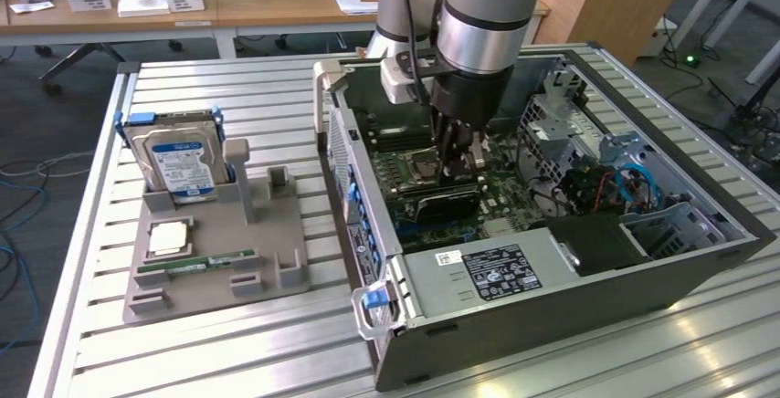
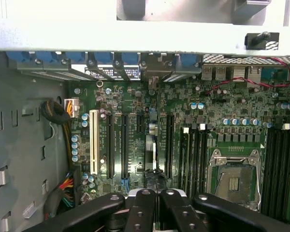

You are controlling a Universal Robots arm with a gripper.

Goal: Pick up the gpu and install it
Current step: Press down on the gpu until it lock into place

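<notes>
GPU [image 1: 441, 203]: I log it as a dark flat card standing on edge over the motherboard [image 1: 421, 168] inside the open computer case [image 1: 573, 307], seen edge-on in the wrist view [image 2: 151, 150] among the black expansion slots [image 2: 117, 145]. End effector [image 1: 458, 156]: lowered into the case, its fingers [image 2: 146, 212] drawn together on the card's top edge, so I record it closed and gripping the GPU. Power supply [image 1: 494, 275]: grey box with a label, at the case's near side. Parts holder [image 1: 214, 252]: grey tray on the slatted worktop [image 1: 232, 352], at the exterior view's left of the case. Memory stick [image 1: 195, 266]: green, lying in the tray. Hard drive [image 1: 181, 162]: silver with a blue-white label, upright at the tray's far end. Beyond it stands a wooden desk [image 1: 256, 10].
</notes>
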